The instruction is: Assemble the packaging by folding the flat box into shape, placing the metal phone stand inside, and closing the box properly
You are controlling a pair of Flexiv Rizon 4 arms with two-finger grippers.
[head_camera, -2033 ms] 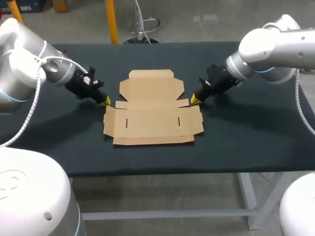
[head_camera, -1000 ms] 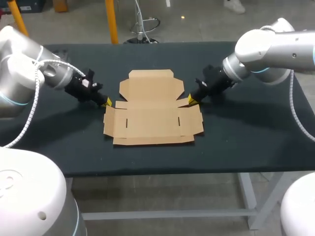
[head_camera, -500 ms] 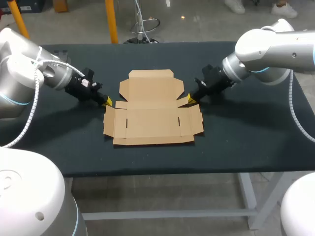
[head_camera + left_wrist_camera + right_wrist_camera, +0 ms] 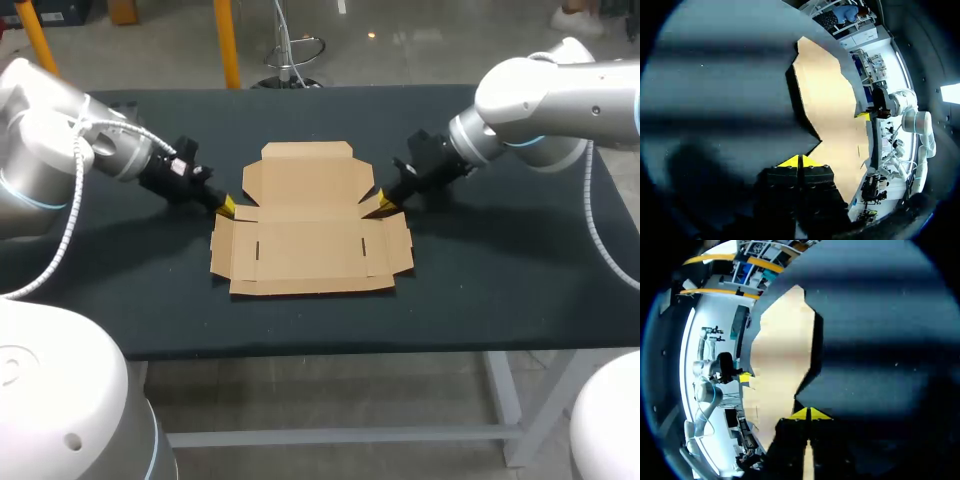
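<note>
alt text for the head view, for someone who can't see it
A flat, unfolded brown cardboard box lies in the middle of a black table. The left claw and right claw, yellow-tipped, sit low at its left and right edges, where the far panel meets the near one.

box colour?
Plain tan cardboard, no print visible. The box shows best in the head view.

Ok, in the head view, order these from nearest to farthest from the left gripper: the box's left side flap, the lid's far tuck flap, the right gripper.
1. The left side flap, right beside the left gripper.
2. The far tuck flap, at the far edge of the box.
3. The right gripper, across the box on its right side.
</note>
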